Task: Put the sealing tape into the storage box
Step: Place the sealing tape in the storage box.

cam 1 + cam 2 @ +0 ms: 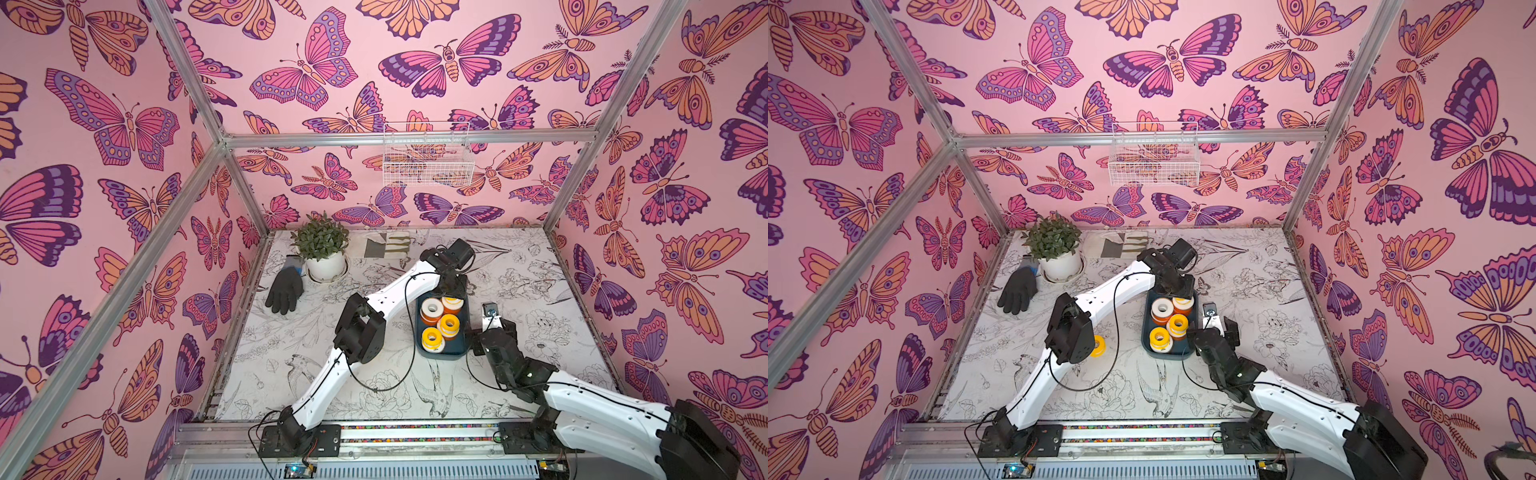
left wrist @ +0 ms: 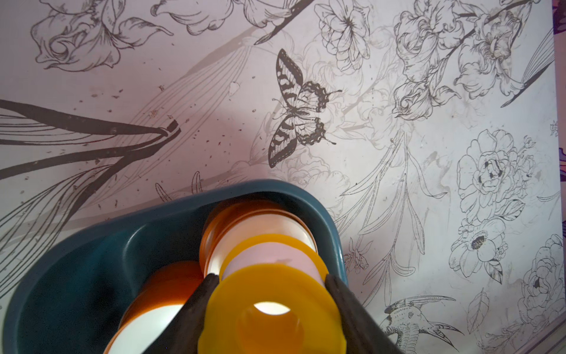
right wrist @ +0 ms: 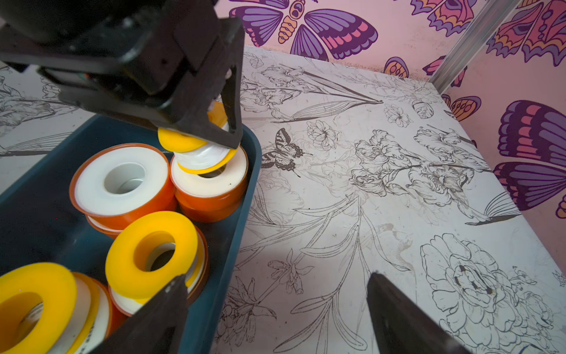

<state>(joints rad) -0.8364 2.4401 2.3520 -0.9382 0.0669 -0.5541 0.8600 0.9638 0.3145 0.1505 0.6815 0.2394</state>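
Left elbow hides roll in a top view.

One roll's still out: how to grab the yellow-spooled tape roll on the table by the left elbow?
From above, closing across the rim of the yellow-spooled tape roll: its holed face seems to look up, and the left arm's elbow covers one side.

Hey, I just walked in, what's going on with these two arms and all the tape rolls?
The left gripper is clamped on a yellow roll of sealing tape, holding it right over an orange roll at the far end of the teal storage box. Several rolls already lie in the box, some stacked. The right gripper hangs open and empty beside the box. One loose yellow roll sits on the table by the left arm's elbow.
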